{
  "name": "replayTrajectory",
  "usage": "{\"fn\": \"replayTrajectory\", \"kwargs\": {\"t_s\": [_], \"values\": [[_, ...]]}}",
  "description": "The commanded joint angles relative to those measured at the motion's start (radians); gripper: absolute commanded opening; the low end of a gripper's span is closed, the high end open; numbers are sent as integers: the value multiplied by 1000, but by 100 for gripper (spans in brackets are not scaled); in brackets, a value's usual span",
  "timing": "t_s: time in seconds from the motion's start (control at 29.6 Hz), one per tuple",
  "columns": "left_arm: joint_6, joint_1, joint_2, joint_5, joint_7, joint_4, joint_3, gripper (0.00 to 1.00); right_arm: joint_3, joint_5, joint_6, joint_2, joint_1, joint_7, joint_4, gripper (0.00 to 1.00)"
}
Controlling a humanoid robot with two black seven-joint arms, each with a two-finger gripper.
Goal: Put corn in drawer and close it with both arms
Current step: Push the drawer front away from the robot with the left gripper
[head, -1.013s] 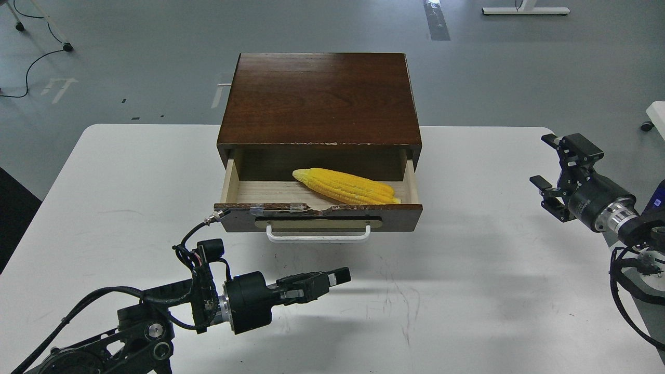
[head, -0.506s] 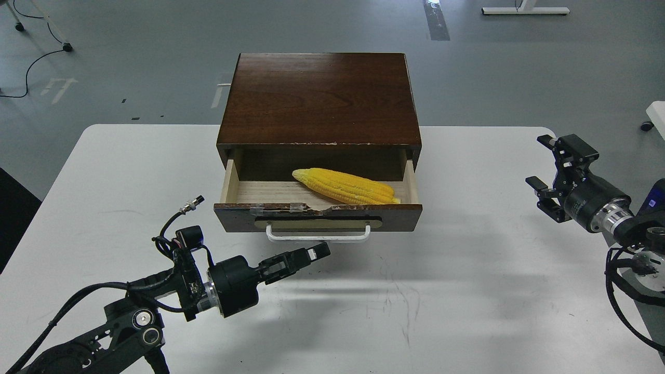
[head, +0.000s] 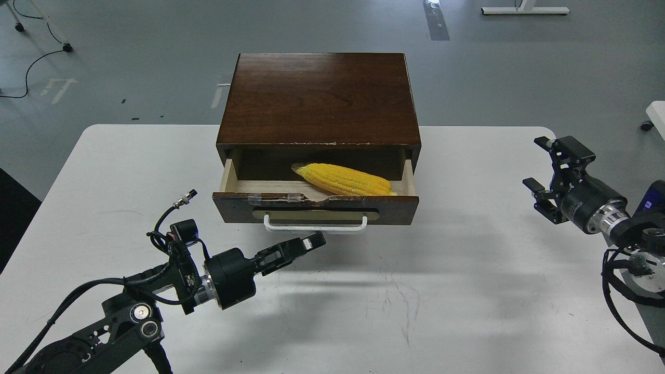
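Observation:
The yellow corn [head: 343,180] lies inside the open drawer [head: 400,208], tip pointing left, toward the front right. The drawer sticks partly out of the dark wood box [head: 319,98]; its white bar handle [head: 314,227] faces me. My left gripper [head: 313,241] is shut and empty, its tip just below the handle's middle and touching or nearly touching the drawer front. My right gripper [head: 540,165] is open and empty, hovering far to the right of the drawer, above the table's right edge.
The box stands at the back middle of a white table [head: 441,291]. Grey floor lies beyond, with cables at the far left [head: 31,62] and a white stand's foot at the top right [head: 524,9].
The drawer has slid partway back into the box. My left gripper has moved forward and up to the drawer front. My right gripper has drifted slightly left.

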Motion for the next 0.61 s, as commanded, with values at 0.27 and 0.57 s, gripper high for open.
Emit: {"fn": "replayTrajectory", "kwargs": {"t_s": [0.27,0.57], "values": [[13,0,-4,-4,16,12,-8,0,0,0,0,0,-4,0,-2,98],[16,-17,-11,-6,19,55,-21,0,1,0,0,0,-16,0,-3,98]]}}
